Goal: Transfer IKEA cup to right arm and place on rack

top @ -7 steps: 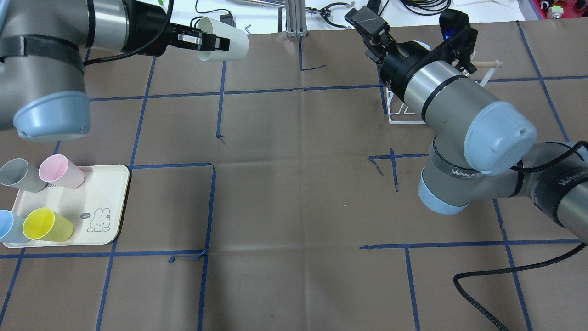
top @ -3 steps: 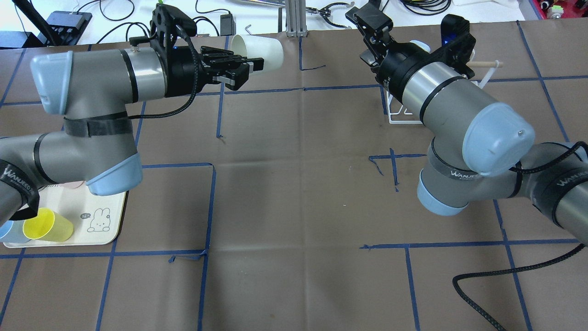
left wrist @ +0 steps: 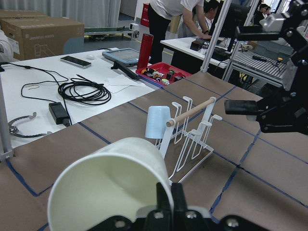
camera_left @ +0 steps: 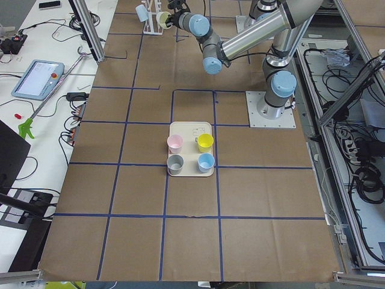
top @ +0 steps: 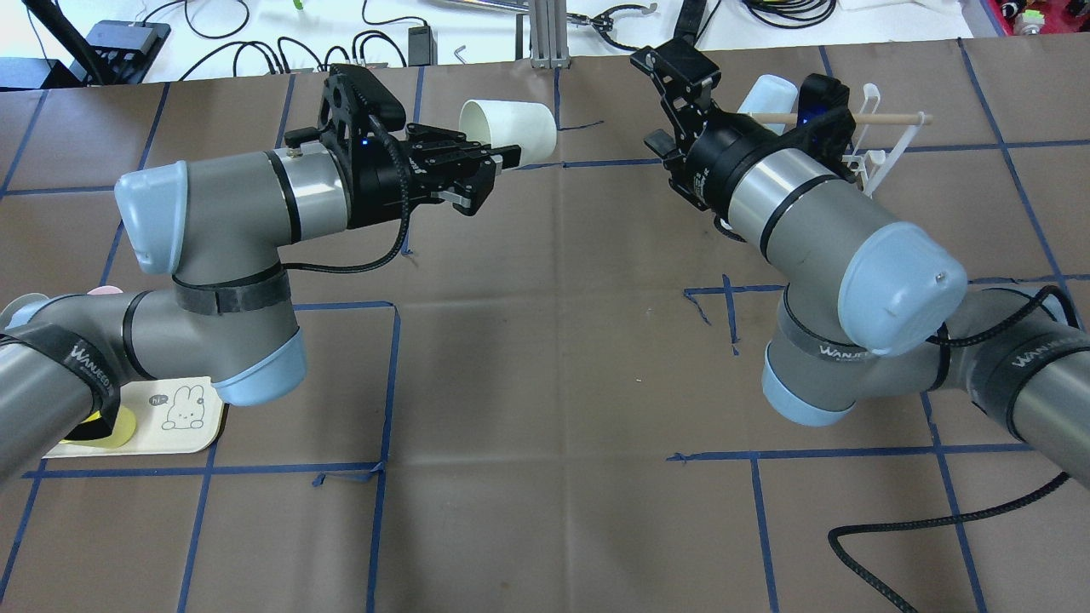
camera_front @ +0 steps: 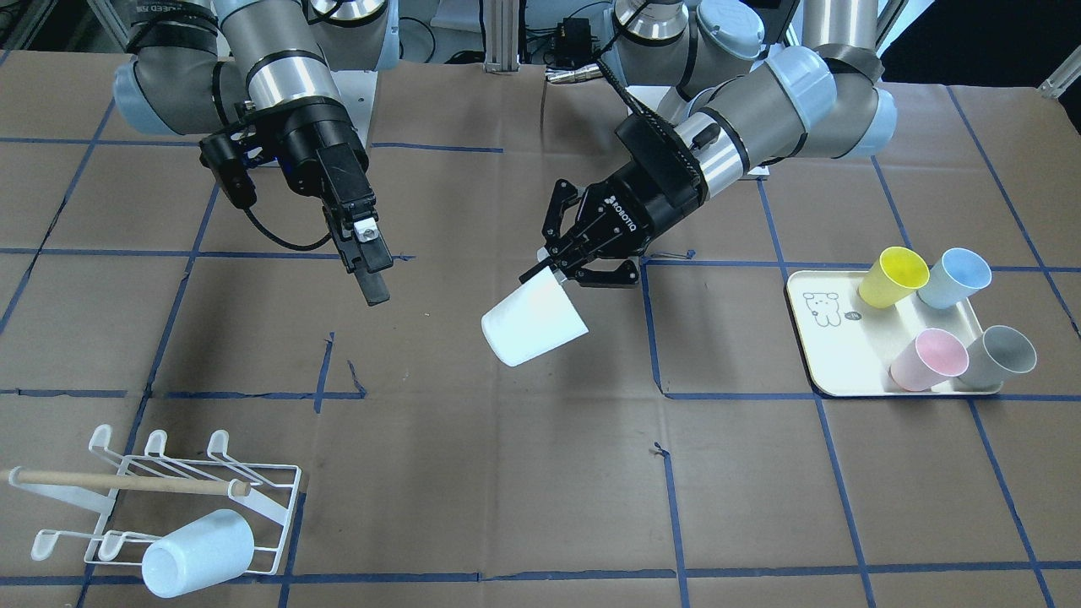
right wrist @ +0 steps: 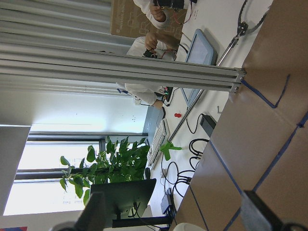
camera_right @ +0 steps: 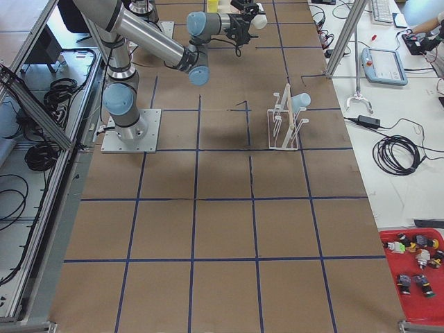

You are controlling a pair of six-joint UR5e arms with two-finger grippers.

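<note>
The white IKEA cup [camera_front: 534, 321] hung sideways over the table's [camera_front: 507, 507] middle, its rim pinched by the left gripper [camera_front: 553, 272]. Right of it, the right gripper [camera_front: 372, 283] was spread wide, empty. It should grip the cup's wall before the left lets go. The rack [camera_front: 194, 473] stood farther right.

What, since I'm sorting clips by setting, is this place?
Probably a robotics lab: the silver-grey jointed left arm and right arm work over a brown paper-covered, blue-gridded table, with a grey tablet-like control pendant alongside.
</note>
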